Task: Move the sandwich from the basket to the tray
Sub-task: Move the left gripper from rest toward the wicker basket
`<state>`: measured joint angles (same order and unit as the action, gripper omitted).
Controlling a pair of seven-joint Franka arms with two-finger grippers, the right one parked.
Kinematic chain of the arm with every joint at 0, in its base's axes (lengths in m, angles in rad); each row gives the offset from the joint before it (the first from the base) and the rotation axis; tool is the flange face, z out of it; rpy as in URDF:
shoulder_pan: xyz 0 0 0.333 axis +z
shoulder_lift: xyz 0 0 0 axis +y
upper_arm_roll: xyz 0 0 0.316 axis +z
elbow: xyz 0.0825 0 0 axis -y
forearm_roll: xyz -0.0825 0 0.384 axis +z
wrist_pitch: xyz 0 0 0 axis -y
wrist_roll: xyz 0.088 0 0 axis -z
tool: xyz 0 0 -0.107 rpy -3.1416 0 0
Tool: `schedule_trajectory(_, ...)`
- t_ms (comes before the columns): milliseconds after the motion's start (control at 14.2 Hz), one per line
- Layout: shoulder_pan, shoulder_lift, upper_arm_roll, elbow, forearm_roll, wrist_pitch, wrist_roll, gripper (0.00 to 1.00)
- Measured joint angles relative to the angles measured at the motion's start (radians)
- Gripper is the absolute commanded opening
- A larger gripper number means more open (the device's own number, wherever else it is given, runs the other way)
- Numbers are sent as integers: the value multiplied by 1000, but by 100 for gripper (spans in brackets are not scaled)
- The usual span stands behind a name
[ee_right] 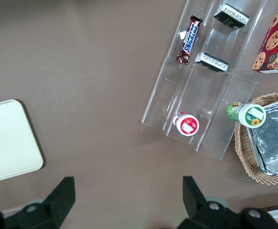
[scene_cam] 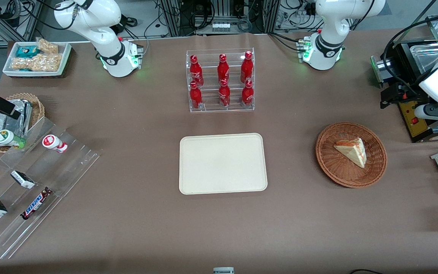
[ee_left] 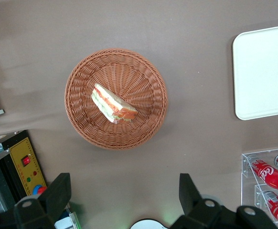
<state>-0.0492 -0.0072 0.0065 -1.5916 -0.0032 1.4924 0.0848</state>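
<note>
Brown table, end effector wide open, empty, high above basket.

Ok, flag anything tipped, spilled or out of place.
The small red-lidded bottle, toppled in the clear rack, and the small green one, on its side at the foil basket. Sandwich sits in basket, tray bare, gripper open above the table.

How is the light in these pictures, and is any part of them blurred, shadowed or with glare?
Front view: even light, soft shadows; the sandwich in the basket is sharp, and green lamps glow at the arm bases. Left wrist view: the tray looks washed out, nearly white; the open end effector, high above the table beside the basket, is dark and slightly soft. Right wrist view: dimmer, with light glare on the clear rack.
</note>
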Motion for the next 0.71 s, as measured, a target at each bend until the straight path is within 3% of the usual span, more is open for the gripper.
schedule_trajectory(705,0,0,0,0,0,-23,-2,100)
